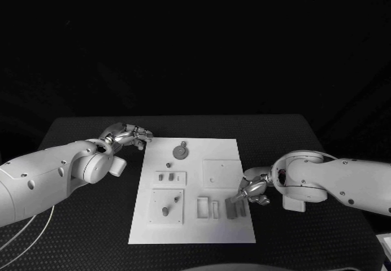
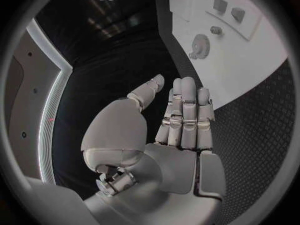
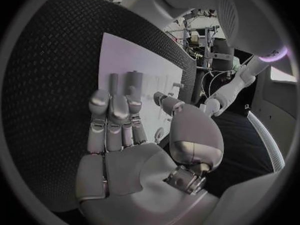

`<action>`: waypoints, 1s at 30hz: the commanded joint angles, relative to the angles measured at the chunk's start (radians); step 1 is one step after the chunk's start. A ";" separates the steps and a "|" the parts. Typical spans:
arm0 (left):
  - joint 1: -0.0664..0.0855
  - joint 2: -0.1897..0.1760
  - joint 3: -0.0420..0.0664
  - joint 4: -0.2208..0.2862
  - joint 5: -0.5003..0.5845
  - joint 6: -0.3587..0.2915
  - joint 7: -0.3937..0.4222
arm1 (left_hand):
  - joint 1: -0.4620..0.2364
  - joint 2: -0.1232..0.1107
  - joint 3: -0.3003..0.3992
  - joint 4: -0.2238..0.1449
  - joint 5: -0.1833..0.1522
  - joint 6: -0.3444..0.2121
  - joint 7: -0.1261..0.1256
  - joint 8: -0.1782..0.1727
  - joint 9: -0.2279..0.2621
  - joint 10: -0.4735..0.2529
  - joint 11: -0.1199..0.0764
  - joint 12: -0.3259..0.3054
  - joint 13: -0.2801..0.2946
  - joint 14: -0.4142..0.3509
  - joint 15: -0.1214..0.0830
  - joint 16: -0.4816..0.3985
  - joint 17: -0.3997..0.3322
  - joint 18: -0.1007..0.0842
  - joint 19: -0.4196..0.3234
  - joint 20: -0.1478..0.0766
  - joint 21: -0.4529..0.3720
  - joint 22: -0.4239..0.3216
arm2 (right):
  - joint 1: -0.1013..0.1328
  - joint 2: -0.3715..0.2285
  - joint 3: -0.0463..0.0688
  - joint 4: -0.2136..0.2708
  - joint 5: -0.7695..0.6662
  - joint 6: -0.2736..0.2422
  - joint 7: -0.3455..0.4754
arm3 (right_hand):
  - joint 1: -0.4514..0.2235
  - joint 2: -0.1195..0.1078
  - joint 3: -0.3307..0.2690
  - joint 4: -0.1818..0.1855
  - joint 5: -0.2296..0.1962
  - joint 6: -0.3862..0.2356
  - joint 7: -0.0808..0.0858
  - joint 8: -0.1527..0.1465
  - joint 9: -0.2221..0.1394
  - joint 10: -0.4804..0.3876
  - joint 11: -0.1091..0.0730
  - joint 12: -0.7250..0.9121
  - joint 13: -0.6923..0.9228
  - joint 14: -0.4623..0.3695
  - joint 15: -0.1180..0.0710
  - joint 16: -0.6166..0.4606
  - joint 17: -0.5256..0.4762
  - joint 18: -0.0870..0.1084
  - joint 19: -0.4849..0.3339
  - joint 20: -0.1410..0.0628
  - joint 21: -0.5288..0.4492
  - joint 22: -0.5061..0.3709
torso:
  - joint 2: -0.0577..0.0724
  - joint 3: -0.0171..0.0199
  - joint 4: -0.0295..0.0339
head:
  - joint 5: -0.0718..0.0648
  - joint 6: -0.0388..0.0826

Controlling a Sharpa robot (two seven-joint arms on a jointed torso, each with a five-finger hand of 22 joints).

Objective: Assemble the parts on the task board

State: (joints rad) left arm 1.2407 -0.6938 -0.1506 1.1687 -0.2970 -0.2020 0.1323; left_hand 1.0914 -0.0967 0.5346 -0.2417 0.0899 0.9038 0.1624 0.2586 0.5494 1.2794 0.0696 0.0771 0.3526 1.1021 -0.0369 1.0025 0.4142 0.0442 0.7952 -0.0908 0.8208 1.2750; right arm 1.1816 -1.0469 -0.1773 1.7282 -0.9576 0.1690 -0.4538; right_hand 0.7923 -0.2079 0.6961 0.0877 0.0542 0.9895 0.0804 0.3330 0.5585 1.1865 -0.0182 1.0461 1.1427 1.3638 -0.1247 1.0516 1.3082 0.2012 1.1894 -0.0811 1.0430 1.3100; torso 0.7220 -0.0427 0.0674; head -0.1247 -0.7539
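Observation:
The white task board [image 1: 220, 231] lies in the middle of the black table. On it are a gear [image 1: 179, 151], a small peg [image 1: 169, 165], two small blocks [image 1: 167, 177] and two dark bars [image 1: 236, 208] near its right edge. My left hand [image 1: 126, 135] hovers just off the board's far left corner, fingers straight and nothing in it [image 2: 181, 120]; the gear [image 2: 200, 45] lies ahead of it. My right hand [image 1: 254, 189] is at the board's right edge, right by the dark bars, fingers stretched and thumb apart, holding nothing [image 3: 125, 130].
A raised square plate [image 1: 221, 171] and a lower-left plate with pegs [image 1: 167, 206] sit on the board, with two upright slots [image 1: 208, 208] beside the bars. Black textured table mat [image 1: 90, 226] surrounds the board on all sides.

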 commanded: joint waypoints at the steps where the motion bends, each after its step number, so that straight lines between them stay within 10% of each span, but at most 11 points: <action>1: 0.000 -0.001 0.000 0.004 0.007 0.007 0.010 | -0.004 -0.002 -0.001 0.007 -0.002 -0.005 -0.001 0.004 -0.001 -0.001 0.000 -0.004 0.001 0.007 -0.001 -0.004 0.001 -0.012 0.010 -0.043 -0.003 0.001 | -0.001 0.001 -0.003 0.009 -0.073 0.031 -0.060 | -0.017 -0.005 0.005 0.008 -0.005 0.004 0.007 0.000 0.001 0.003 -0.006 0.007 -0.002 0.001 -0.005 0.006 0.008 0.061 -0.002 -0.007 0.006 0.013 | 0.000 -0.0017 0.0009 | 0.001 -0.003; 30: 0.000 0.000 0.000 0.012 0.007 0.012 0.006 | -0.007 -0.004 -0.003 0.009 -0.002 -0.005 -0.001 0.004 -0.002 -0.001 0.000 -0.004 0.002 0.006 0.000 -0.005 0.002 -0.012 0.009 -0.043 -0.004 0.002 | -0.021 0.086 -0.031 -0.020 -0.088 -0.064 -0.105 | -0.035 -0.057 0.048 0.025 -0.005 -0.007 0.012 -0.015 0.004 -0.005 -0.002 0.012 -0.016 -0.005 -0.001 0.013 -0.003 0.061 -0.006 -0.004 0.017 0.008 | 0.000 -0.0042 0.0031 | 0.014 -0.007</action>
State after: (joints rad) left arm 1.2407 -0.6952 -0.1513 1.1773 -0.2956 -0.2014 0.1313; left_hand 1.0914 -0.0967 0.5319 -0.2390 0.0899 0.9038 0.1623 0.2586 0.5495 1.2794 0.0695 0.0771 0.3531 1.1021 -0.0369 1.0026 0.4148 0.0443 0.7952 -0.0909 0.8208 1.2756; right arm 1.1629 -0.9637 -0.2079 1.7106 -1.0286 0.1221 -0.5491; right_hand 0.7532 -0.2580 0.7388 0.1127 0.0543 0.9850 0.0853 0.3215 0.5609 1.1880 -0.0194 1.0521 1.1282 1.3636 -0.1245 1.0593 1.3067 0.2010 1.1854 -0.0837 1.0532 1.3097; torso 0.7219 -0.0464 0.0691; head -0.1126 -0.7601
